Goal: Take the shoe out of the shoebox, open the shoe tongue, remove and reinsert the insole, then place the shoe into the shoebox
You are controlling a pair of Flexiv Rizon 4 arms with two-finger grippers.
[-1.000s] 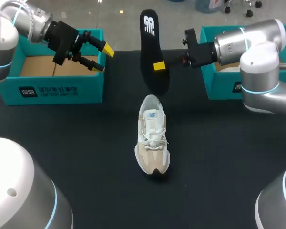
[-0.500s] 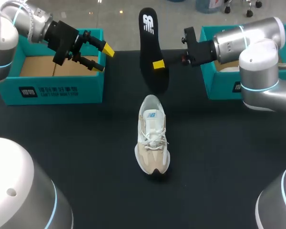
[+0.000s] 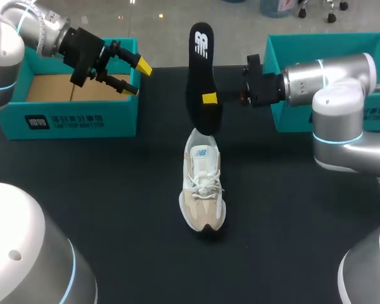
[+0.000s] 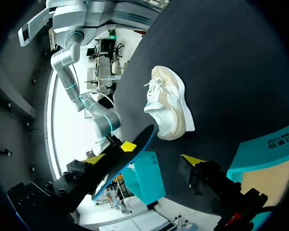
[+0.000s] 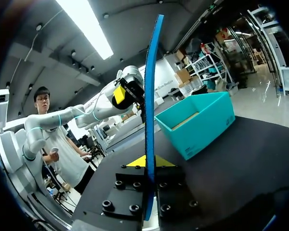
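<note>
**Right hand grips the insole above the shoe**

Right hand (image 3: 210, 98), coming in from the right of the frame, is closed on a black insole (image 3: 201, 69) and holds it on edge at upper centre. The right wrist view shows the insole (image 5: 149, 120) clamped thin-side-on between the fingers. Its lower end meets the far end of the shoe (image 3: 202, 187), though contact cannot be judged. The shoe stands on its sole mid-frame on the dark bench (image 3: 114, 209), toe toward the lower edge, outside both boxes. The left hand (image 3: 134, 77) hangs wide and empty at upper left, over the right end of the left shoebox (image 3: 82, 117). A second teal shoebox (image 3: 285, 57) sits at upper right.
</note>
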